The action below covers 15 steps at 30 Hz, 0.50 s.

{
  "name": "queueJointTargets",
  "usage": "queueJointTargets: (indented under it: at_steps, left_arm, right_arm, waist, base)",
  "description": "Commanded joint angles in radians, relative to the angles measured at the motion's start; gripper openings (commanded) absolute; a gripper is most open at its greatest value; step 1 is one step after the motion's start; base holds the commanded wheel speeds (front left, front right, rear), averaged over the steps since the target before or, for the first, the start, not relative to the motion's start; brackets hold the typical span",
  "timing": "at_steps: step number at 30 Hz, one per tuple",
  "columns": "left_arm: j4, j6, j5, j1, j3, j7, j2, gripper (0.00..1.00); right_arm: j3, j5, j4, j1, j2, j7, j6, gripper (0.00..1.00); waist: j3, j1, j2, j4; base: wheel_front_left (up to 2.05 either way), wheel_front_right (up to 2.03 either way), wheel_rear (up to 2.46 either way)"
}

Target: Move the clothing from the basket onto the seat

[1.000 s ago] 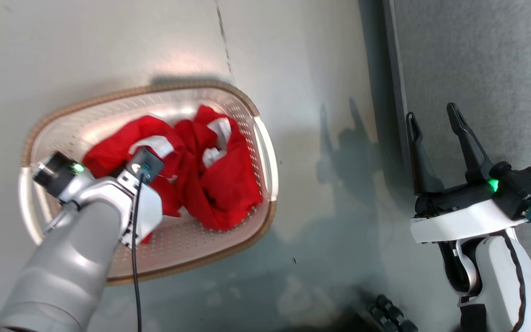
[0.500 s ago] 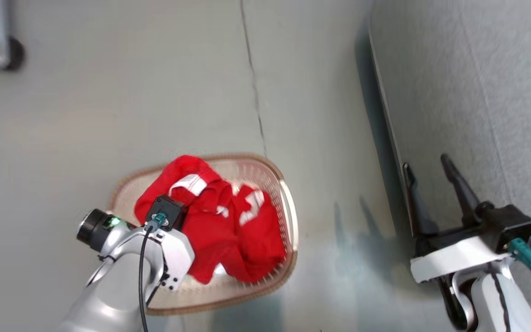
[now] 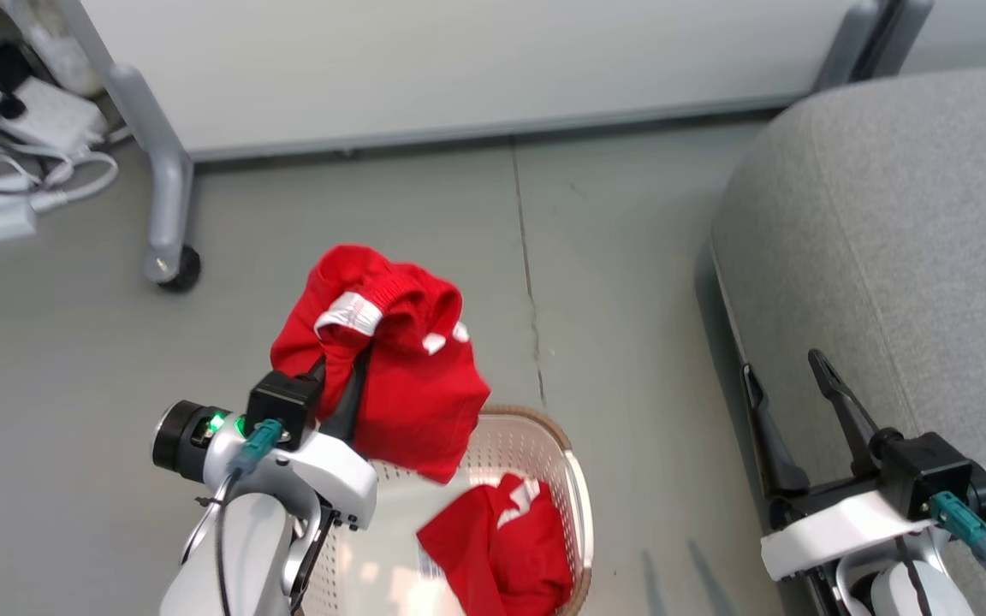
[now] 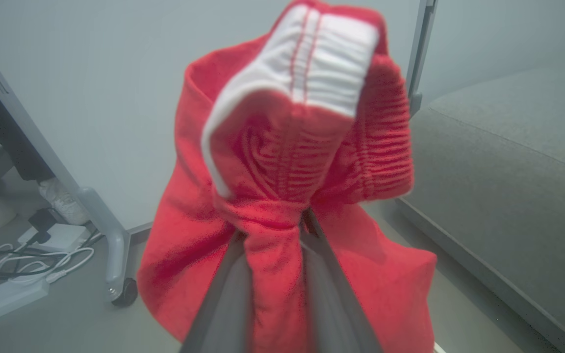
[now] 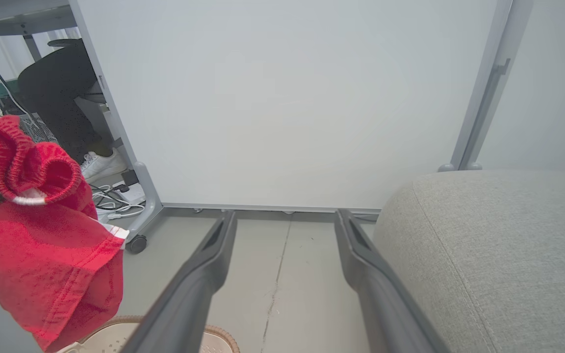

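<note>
My left gripper (image 3: 341, 364) is shut on a red knit garment (image 3: 390, 359) with a white trim band, holding it up above the cream basket (image 3: 574, 488). In the left wrist view the garment (image 4: 282, 196) bunches between the two dark fingers (image 4: 228, 294) and hangs down around them. A second red garment (image 3: 501, 547) lies in the basket's right half. The grey seat (image 3: 895, 222) stands to the right. My right gripper (image 3: 788, 364) hangs open beside the seat's edge, nothing between its fingers (image 5: 194, 289). The right wrist view shows the lifted garment (image 5: 32, 250) at its left and the seat (image 5: 498, 255) at its right.
A white panel on grey legs with a castor (image 3: 172, 267) stands behind the basket. Cables and power adapters (image 3: 14, 137) lie on the floor at the far left. A floor seam (image 3: 529, 282) runs between basket and seat. A white shoe (image 5: 101, 164) shows beyond the panel.
My left gripper has lifted one red garment out of the basket, leaving the other inside. The head camera has tilted up, bringing the panel, cables and seat top into view.
</note>
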Motion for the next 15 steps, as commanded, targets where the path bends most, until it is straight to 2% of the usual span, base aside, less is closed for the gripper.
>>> queueJointTargets:
  at_steps: [1,7,15]
  left_arm:
    - [-0.086,0.006,-0.010,0.038,0.037,-0.002,-0.003,0.00]
    - [-0.319,-0.027,-0.037,0.126,0.139,-0.002,-0.031,0.00]
    - [-0.558,-0.037,-0.052,0.150,0.247,-0.002,-0.053,0.00]
  right_arm:
    - [0.001,0.001,0.000,0.019,-0.007,-0.005,0.000,1.00]
    - [0.006,-0.004,0.003,0.050,-0.007,-0.005,0.000,1.00]
    - [0.012,0.002,0.006,0.063,-0.007,-0.005,0.000,1.00]
  waist:
    - [-0.065,0.0000,0.0000,0.015]
    - [-0.127,0.0000,0.0000,0.018]
    - [-0.149,0.0000,0.0000,0.022]
  base:
    - [0.00,0.00,0.00]
    - [0.00,0.00,0.00]
    - [0.00,0.00,0.00]
